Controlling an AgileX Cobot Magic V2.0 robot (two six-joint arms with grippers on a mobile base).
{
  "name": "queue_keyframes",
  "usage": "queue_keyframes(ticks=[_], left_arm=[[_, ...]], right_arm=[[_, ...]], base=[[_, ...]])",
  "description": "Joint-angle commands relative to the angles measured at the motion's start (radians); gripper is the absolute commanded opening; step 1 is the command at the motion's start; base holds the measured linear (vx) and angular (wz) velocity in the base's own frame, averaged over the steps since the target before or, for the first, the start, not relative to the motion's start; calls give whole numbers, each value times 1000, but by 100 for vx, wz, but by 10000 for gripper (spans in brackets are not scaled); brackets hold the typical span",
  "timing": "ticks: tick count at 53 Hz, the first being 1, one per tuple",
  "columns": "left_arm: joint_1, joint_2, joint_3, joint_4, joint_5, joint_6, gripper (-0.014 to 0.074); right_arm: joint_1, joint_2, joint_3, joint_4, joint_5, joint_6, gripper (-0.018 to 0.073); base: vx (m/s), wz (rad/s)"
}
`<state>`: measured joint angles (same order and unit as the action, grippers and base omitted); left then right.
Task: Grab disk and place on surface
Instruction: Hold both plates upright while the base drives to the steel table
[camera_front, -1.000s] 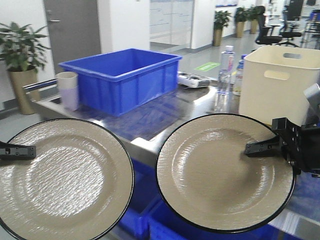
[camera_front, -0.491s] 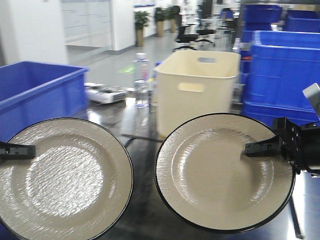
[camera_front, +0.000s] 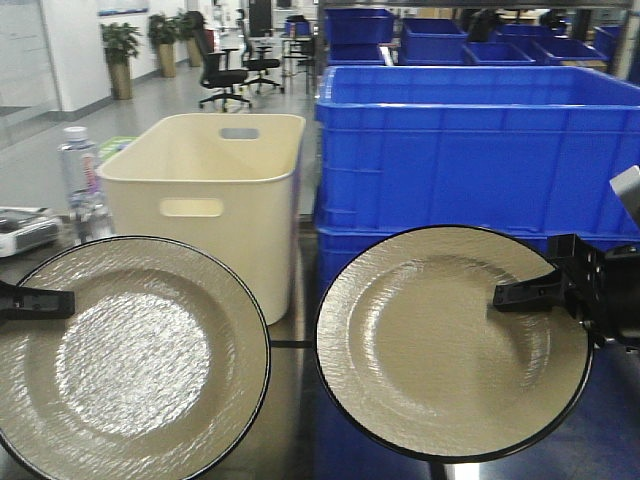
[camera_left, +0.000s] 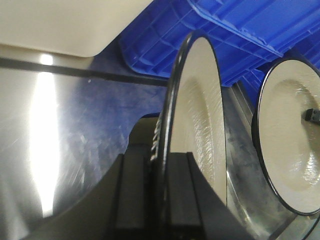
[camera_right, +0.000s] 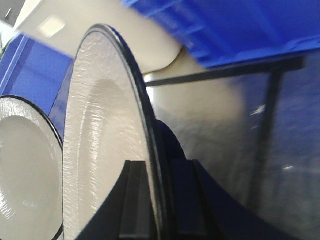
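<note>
Shiny grey steel tabletop (camera_left: 75, 125), black-taped, bears a cream plastic tub (camera_front: 210, 190) beside blue plastic crates (camera_front: 470, 150). Left gripper (camera_left: 160, 165) and right gripper (camera_right: 155, 180) each pinch beige black-rimmed plates (camera_front: 450, 345).

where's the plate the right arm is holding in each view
Front: right plate, lower right, face to the camera.
Left wrist: far right edge, past the left plate.
Right wrist: centre, edge-on.
Shared landmark: cream bin, upper left in all three.

Right hand (camera_right: 160, 170) clamped on black-rimmed beige disk (camera_right: 102, 125) edge, steel surface (camera_right: 235, 150) with tape lines (camera_right: 225, 72) below, blue crate (camera_right: 240, 25) behind
</note>
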<state>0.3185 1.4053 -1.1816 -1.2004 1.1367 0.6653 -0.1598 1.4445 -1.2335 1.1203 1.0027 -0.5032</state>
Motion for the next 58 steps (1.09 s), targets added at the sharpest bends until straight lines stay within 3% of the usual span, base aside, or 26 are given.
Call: queue_keyframes(ticks=[1,58], left_arm=[[0,-36,-31,-143,10,-13,-8],[0,-35,-31,-143,14,-10,-9]], right_arm=[[-3,-44,-35,116,-6,3,-9],[-3,-44,-35,151,-10,4,-9]], base=[[15,-36],[2,-5]])
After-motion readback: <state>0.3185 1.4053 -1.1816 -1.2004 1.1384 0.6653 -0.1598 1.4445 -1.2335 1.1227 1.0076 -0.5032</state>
